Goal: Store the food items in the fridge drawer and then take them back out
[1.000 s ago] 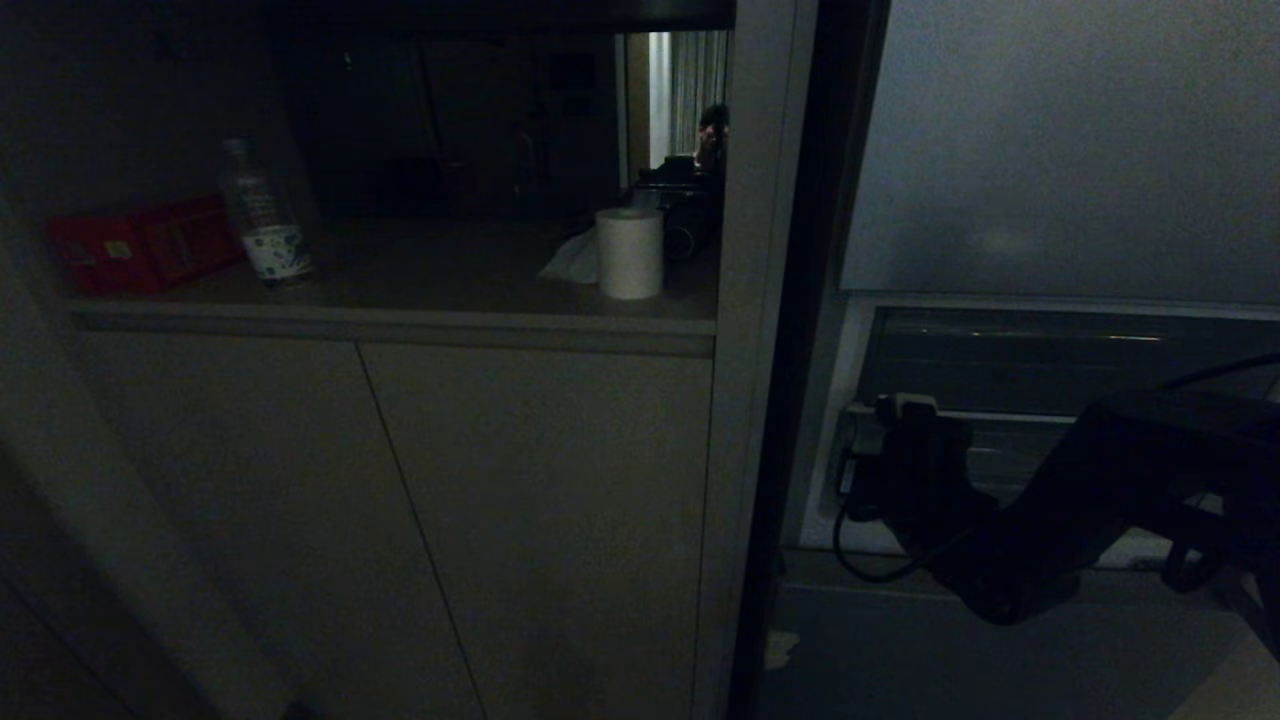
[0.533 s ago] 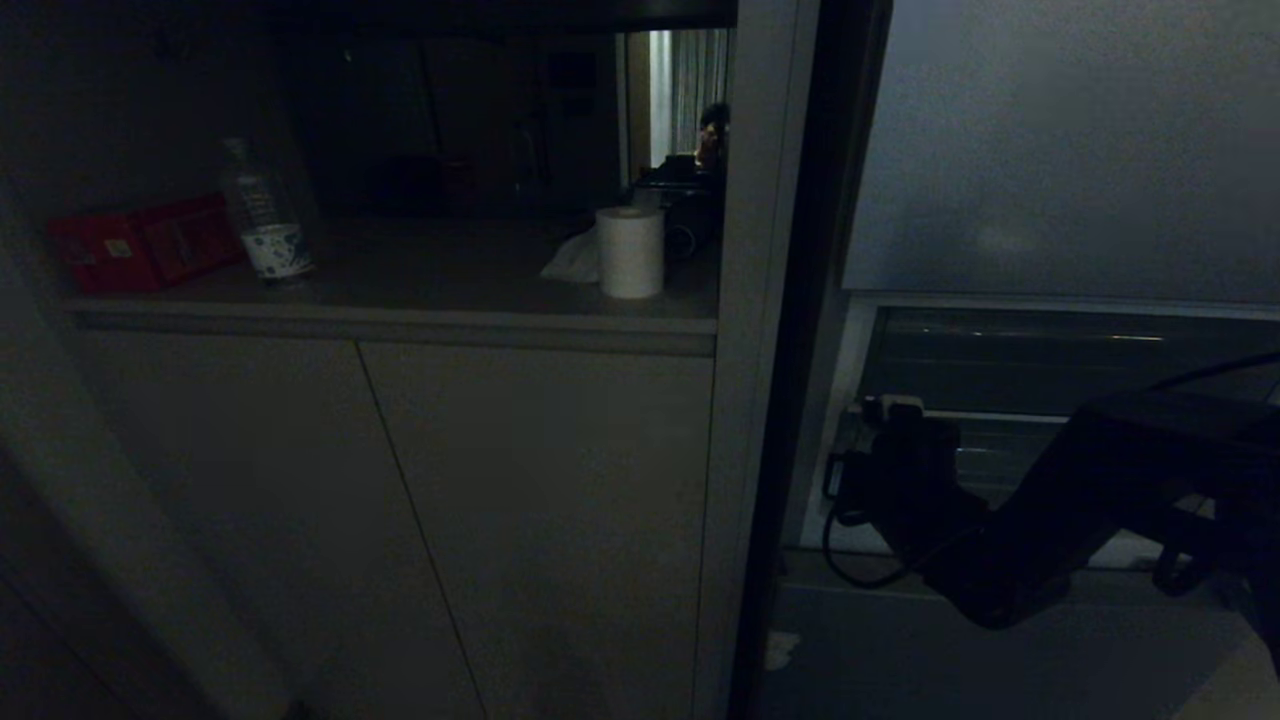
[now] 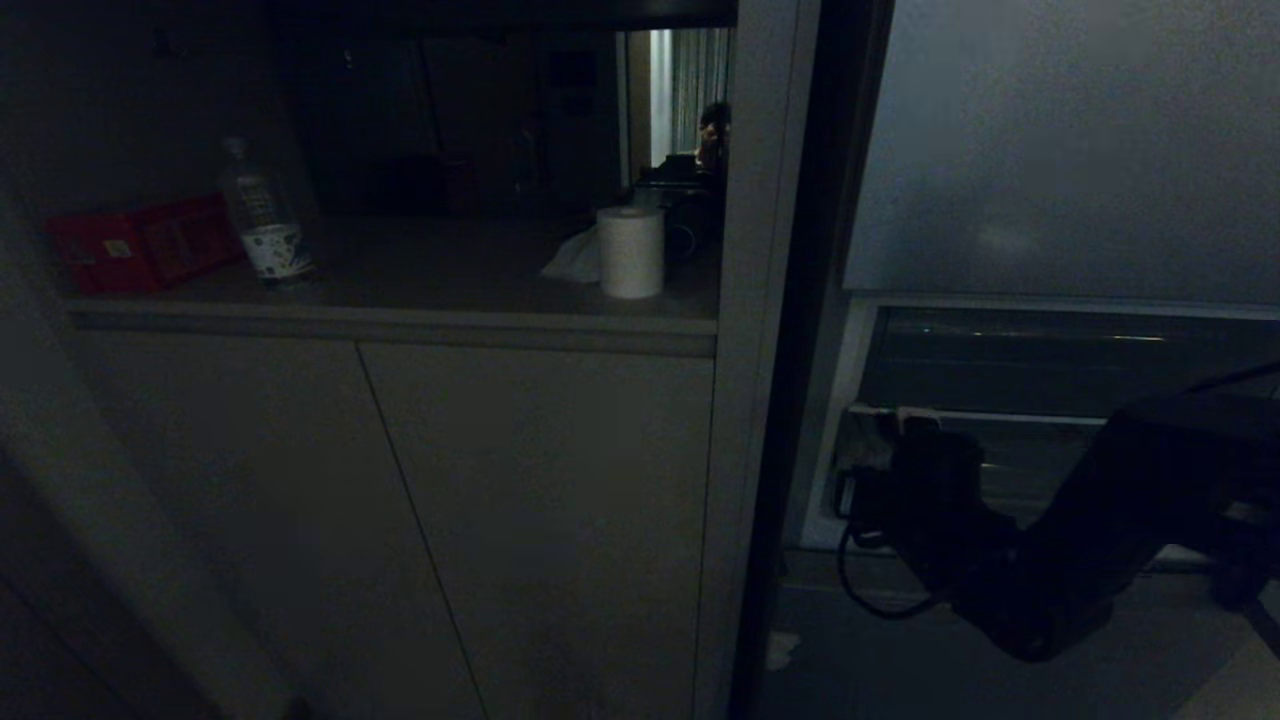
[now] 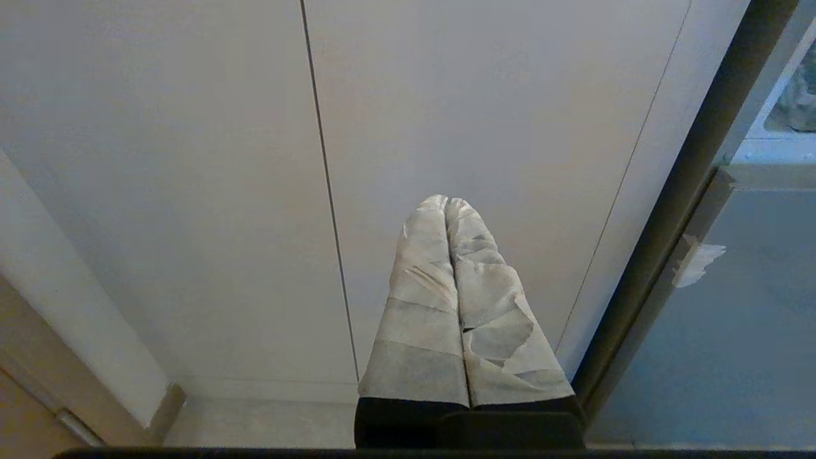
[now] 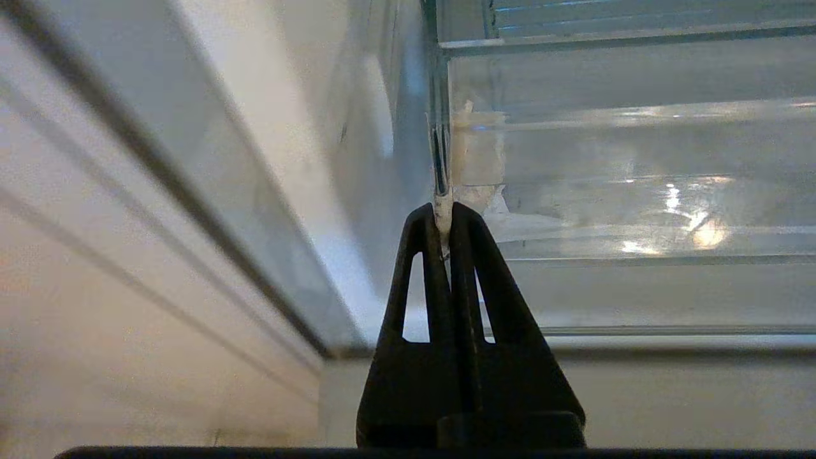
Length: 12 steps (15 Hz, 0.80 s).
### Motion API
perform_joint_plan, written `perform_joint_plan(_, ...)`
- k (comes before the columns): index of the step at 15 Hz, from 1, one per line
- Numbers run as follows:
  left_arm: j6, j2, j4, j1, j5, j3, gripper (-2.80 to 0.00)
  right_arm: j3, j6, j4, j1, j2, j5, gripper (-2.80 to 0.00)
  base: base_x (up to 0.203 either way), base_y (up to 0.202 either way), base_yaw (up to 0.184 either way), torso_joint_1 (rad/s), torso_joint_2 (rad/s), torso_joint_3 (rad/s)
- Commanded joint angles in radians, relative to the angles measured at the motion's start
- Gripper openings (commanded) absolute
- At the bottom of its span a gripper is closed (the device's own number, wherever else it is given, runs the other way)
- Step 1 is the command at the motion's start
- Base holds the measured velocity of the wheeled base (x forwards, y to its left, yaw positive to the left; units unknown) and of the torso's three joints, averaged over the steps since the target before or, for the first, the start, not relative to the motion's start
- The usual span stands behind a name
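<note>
Pinching fridge drawer (image 5: 637, 191) corner edge (taped) | right tool (image 5: 444, 217) closed on it | left tool (image 4: 448, 207) closed, empty

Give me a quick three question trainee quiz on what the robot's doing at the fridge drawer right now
1. True or false: the right pincer is shut on the fridge drawer at its taped corner edge.
2. What stands beside the paper roll on the counter? A) a kettle B) crumpled tissue C) a pan
3. Fill in: the left pincer is ____, in front of the cabinet doors.

Key: 1 true; 2 B; 3 shut.
</note>
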<state>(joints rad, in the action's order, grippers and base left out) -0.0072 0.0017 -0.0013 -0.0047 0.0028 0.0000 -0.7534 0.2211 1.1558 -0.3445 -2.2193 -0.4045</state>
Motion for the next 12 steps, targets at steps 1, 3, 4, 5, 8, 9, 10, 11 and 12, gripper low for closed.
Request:
perform_joint_plan(1, 0.0, 0.0, 0.0, 0.0, 0.0, 0.0, -2.8, 0.074, -0.001, 0.053, 0.001, 0.028, -0.006, -2.8, 0.0, 0.0, 0.0, 0.0, 0.0, 0.0)
perform_joint_plan(3, 0.0, 0.0, 0.0, 0.0, 0.0, 0.0, -2.8, 0.159, -0.012, 0.126, -0.003, 0.029, -0.008, -2.8, 0.0, 0.0, 0.0, 0.0, 0.0, 0.0)
perform_joint_plan(4, 0.0, 0.0, 0.0, 0.0, 0.0, 0.0, -2.8, 0.181, -0.028, 0.149, -0.007, 0.029, -0.008, -2.8, 0.0, 0.0, 0.0, 0.0, 0.0, 0.0)
perform_joint_plan(5, 0.0, 0.0, 0.0, 0.0, 0.0, 0.0, -2.8, 0.241, -0.052, 0.181, -0.012, 0.028, -0.008, -2.8, 0.0, 0.0, 0.0, 0.0, 0.0, 0.0)
perform_joint_plan(8, 0.0, 0.0, 0.0, 0.0, 0.0, 0.0, -2.8, 0.352, -0.087, 0.308, -0.025, 0.028, -0.028, 0.0, 0.0, 0.0, 0.0, 0.0, 0.0, 0.0)
perform_joint_plan(9, 0.0, 0.0, 0.0, 0.0, 0.0, 0.0, -2.8, 0.377, -0.09, 0.345, -0.025, 0.029, -0.031, 0.0, 0.0, 0.0, 0.0, 0.0, 0.0, 0.0)
perform_joint_plan(10, 0.0, 0.0, 0.0, 0.0, 0.0, 0.0, -2.8, 0.407, -0.09, 0.364, -0.026, 0.032, -0.031, 0.0, 0.0, 0.0, 0.0, 0.0, 0.0, 0.0)
perform_joint_plan(11, 0.0, 0.0, 0.0, 0.0, 0.0, 0.0, -2.8, 0.441, -0.085, 0.371, -0.025, 0.043, -0.03, 0.0, 0.0, 0.0, 0.0, 0.0, 0.0, 0.0)
perform_joint_plan(12, 0.0, 0.0, 0.0, 0.0, 0.0, 0.0, -2.8, 0.475, -0.079, 0.373, -0.025, 0.063, -0.028, 0.0, 0.0, 0.0, 0.0, 0.0, 0.0, 0.0)
